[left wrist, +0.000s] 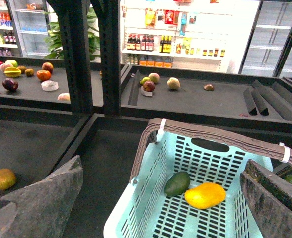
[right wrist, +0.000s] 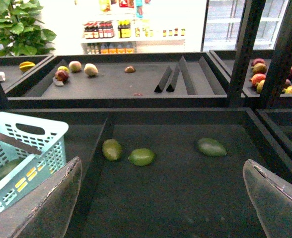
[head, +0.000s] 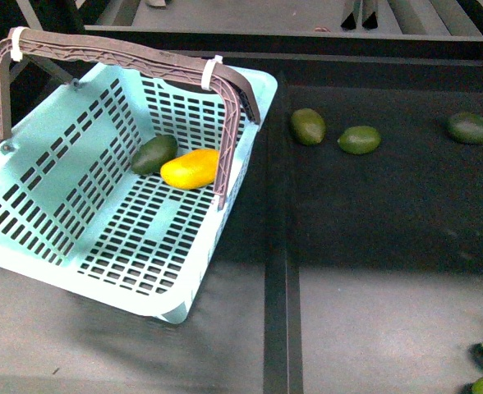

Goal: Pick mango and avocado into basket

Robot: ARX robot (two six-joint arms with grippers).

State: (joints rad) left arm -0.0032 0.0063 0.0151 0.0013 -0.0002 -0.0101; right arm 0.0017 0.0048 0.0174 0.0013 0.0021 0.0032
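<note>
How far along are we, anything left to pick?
Both picks look done: the mango and the dark avocado lie touching inside the basket. Nothing is in hand; the left tool and right tool are open and empty. Nothing looks left.

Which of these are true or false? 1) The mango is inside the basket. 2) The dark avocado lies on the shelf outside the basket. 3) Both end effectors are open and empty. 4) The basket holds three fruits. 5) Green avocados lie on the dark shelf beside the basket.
1) True: the mango lies on the floor of the basket.
2) False: the dark avocado is in the basket, right next to the mango.
3) True: the left end effector and the right end effector each show spread fingers with nothing between them.
4) False: only two fruits are in it.
5) True: three green avocados lie in a row on the shelf.
</note>
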